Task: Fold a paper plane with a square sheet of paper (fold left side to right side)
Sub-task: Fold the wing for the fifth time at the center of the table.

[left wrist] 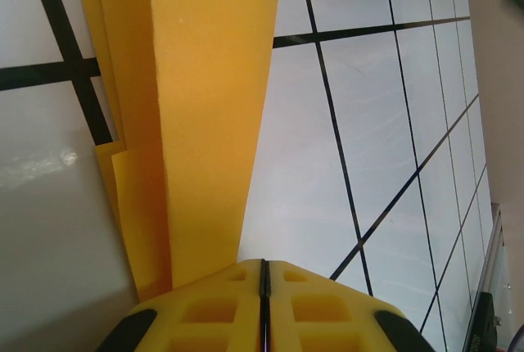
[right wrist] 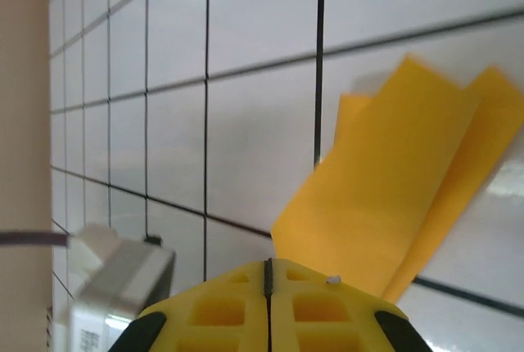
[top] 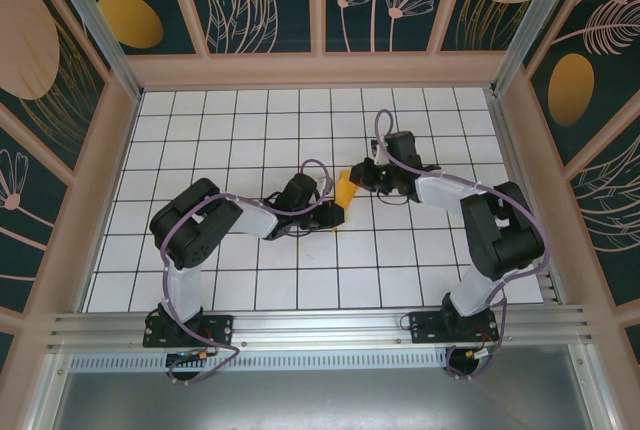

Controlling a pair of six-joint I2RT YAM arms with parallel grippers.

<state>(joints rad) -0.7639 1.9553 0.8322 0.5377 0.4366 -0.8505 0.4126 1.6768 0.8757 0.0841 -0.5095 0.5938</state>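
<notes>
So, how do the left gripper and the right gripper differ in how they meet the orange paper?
The left gripper sits at the near end of the folded bright orange paper sheet; the right gripper sits at its far end. Seen from the left gripper the paper runs straight ahead; from the right gripper it slants off rightward. The right one is shut and the left slightly open, neither pinching the paper.
</notes>
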